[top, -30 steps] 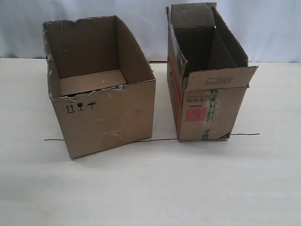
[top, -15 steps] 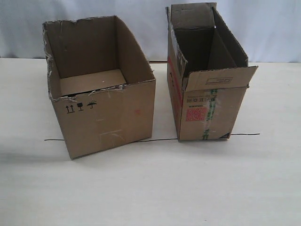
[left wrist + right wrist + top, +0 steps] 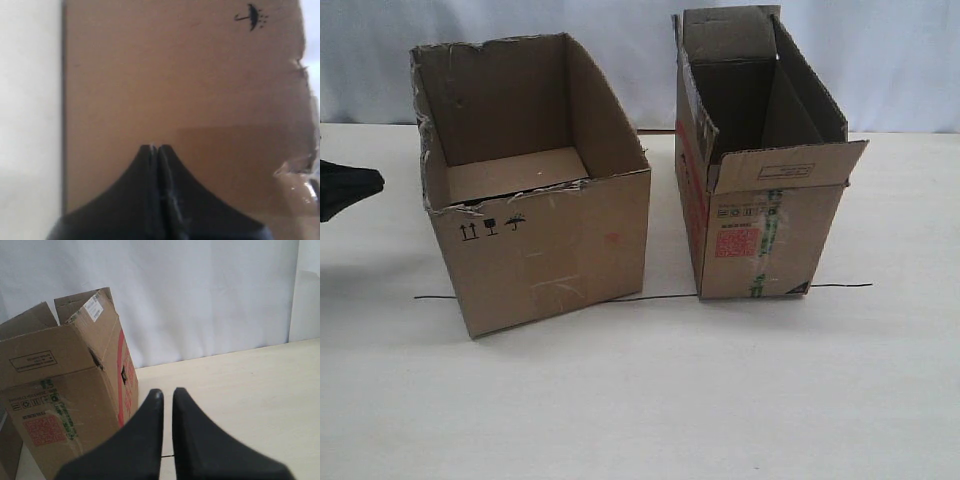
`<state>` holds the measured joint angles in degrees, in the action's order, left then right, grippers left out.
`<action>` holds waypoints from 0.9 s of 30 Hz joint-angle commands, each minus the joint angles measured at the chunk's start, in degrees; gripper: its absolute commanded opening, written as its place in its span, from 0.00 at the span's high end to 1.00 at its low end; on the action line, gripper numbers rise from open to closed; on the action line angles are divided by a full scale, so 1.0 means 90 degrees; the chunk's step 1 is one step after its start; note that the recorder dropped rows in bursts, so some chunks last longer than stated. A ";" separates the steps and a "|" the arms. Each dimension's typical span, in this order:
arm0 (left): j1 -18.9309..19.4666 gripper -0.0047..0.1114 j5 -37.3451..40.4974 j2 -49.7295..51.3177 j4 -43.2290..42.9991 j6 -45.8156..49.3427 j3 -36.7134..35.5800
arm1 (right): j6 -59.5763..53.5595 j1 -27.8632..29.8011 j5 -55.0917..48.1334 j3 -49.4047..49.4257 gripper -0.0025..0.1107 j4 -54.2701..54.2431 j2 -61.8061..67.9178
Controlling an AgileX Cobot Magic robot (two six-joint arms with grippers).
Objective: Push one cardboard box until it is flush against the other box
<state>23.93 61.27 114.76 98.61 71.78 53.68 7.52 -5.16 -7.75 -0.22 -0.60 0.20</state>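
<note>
Left fingers together, blunt tip near wide box's outer wall — poised to shove it toward tall box. Right fingers barely apart.

Pale table; black line; white backdrop

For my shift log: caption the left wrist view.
Left gripper, jaws shut, aimed at the cardboard box and its printed side wall.
</note>
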 commanded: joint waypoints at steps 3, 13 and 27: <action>-0.0170 0.96 0.0643 0.0539 0.0149 -0.0177 0.0749 | -0.0054 0.0036 0.0071 0.0025 0.93 -0.0019 -0.0022; -0.1008 0.96 -0.0067 0.0841 0.0149 -0.0484 0.1569 | -0.0054 0.0036 0.0071 0.0025 0.93 -0.0019 -0.0022; -0.1342 0.96 -0.0054 0.1222 0.0098 -0.0995 0.2401 | -0.0054 0.0036 0.0071 0.0025 0.93 -0.0019 -0.0022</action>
<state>13.04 57.79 123.93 99.20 64.31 73.86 7.52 -5.16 -7.75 -0.22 -0.60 0.20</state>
